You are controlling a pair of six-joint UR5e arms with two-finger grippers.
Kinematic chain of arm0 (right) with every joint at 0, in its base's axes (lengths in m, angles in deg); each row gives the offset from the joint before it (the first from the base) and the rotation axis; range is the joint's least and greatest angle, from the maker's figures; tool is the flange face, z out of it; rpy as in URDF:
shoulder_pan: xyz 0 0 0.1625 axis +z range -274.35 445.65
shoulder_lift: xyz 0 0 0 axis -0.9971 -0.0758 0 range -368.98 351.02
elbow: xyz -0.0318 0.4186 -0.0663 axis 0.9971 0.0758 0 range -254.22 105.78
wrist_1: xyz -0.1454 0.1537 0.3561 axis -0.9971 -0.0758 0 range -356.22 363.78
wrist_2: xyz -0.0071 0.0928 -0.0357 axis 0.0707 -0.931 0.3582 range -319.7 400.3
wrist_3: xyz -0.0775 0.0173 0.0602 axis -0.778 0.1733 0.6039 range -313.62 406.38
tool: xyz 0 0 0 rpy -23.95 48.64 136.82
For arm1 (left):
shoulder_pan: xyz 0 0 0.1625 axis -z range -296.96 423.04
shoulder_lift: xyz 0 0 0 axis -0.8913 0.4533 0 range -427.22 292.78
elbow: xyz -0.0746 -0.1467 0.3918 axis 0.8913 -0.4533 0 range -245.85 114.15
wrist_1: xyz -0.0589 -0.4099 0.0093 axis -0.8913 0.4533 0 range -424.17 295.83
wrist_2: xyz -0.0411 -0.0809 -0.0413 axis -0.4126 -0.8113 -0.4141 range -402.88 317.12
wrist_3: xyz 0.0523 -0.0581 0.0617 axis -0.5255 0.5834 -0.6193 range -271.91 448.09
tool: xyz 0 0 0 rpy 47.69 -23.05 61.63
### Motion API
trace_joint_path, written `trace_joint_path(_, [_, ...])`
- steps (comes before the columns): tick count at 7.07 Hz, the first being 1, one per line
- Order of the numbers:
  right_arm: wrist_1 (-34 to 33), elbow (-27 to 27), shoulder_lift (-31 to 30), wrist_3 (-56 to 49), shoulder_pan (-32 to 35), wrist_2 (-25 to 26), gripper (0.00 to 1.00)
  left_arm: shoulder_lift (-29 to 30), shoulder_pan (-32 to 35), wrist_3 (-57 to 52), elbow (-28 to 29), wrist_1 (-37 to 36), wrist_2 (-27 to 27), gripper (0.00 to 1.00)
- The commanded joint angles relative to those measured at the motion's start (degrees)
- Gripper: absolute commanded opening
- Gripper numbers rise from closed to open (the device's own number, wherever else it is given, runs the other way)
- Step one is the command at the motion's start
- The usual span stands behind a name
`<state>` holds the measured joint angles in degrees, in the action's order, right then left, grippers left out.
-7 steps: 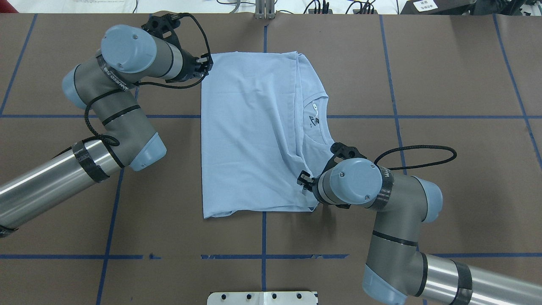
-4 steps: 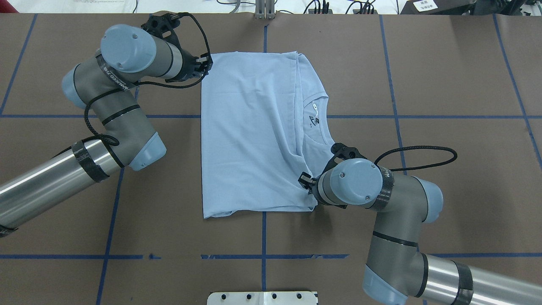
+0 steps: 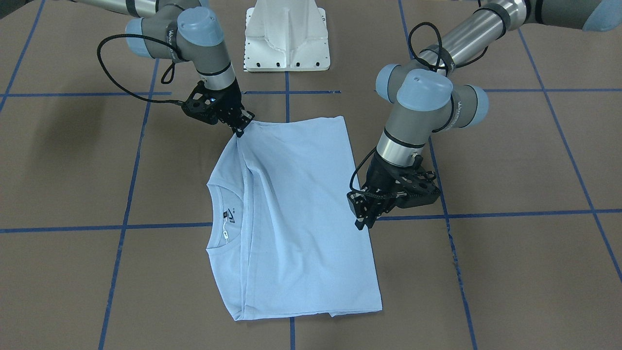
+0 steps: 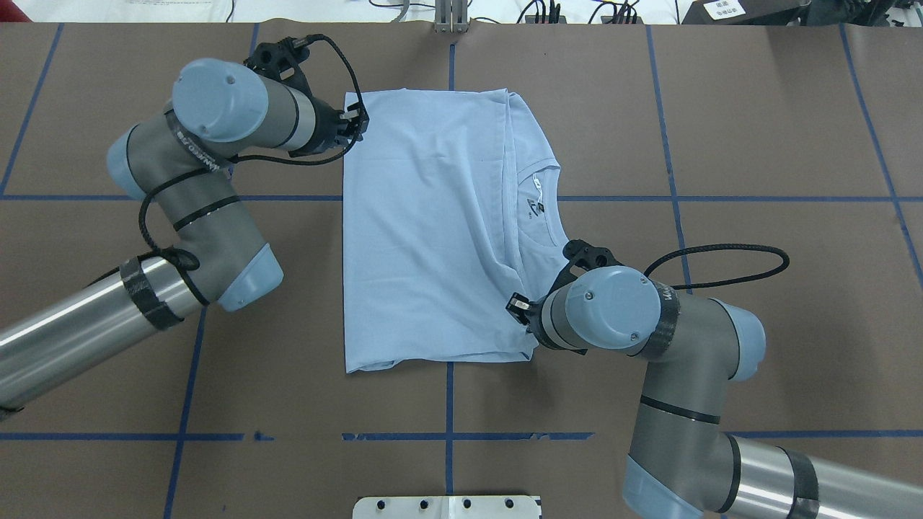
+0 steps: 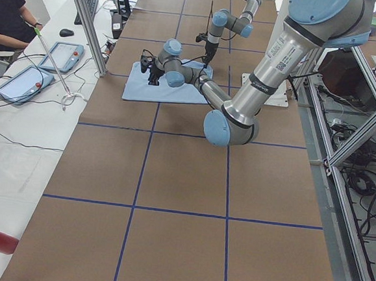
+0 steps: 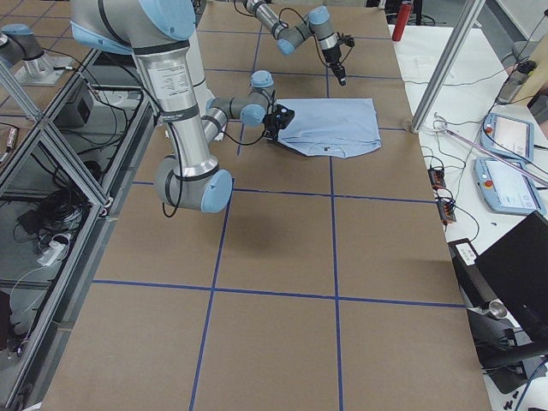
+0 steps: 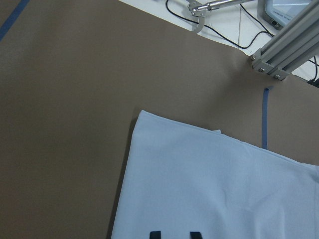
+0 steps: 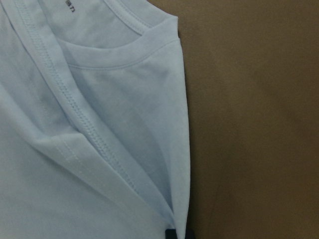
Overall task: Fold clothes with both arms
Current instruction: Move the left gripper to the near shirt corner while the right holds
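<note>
I see the table (image 4: pixel 757 108) carrying the folded light blue T-shirt (image 4: pixel 425 231) flat at centre, collar toward 3 o'clock. The left gripper (image 4: pixel 358 120) sits at its 11 o'clock edge, jaws apart. The right gripper (image 4: pixel 514 306) is at 5 o'clock, jaws pinching the cloth's edge.

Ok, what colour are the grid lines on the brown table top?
Blue: the thin taped grid lines show best in the overhead exterior view.
</note>
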<state>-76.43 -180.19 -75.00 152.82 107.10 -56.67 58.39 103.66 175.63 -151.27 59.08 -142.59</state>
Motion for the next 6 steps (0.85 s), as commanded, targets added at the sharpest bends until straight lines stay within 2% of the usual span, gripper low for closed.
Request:
trace_joint_path(1, [-4.08,-3.79,-0.6,0.08,-0.26,-0.05,0.0,-9.56,-10.68,12.94,-15.75,-3.25,1.44,0.37])
trace_joint_path(2, [-4.09,-3.8,-0.87,0.08,-0.52,0.21,0.0,-12.99,-16.65,16.14,-20.7,-5.97,5.8,0.43])
trace_joint_path(3, [-4.09,-3.97,-0.87,0.17,-0.7,0.21,0.0,-15.46,-21.32,19.48,-22.14,-6.61,8.28,0.5])
trace_joint_path(5, [-4.09,-3.97,-0.96,0.17,-1.23,0.47,0.0,-17.32,-26.1,22.14,-22.07,-7.14,10.05,0.58])
trace_joint_path(6, [-4.09,-3.97,-0.96,0.17,-1.23,0.47,0.0,-17.51,-26.72,22.49,-21.9,-7.14,10.93,0.58])
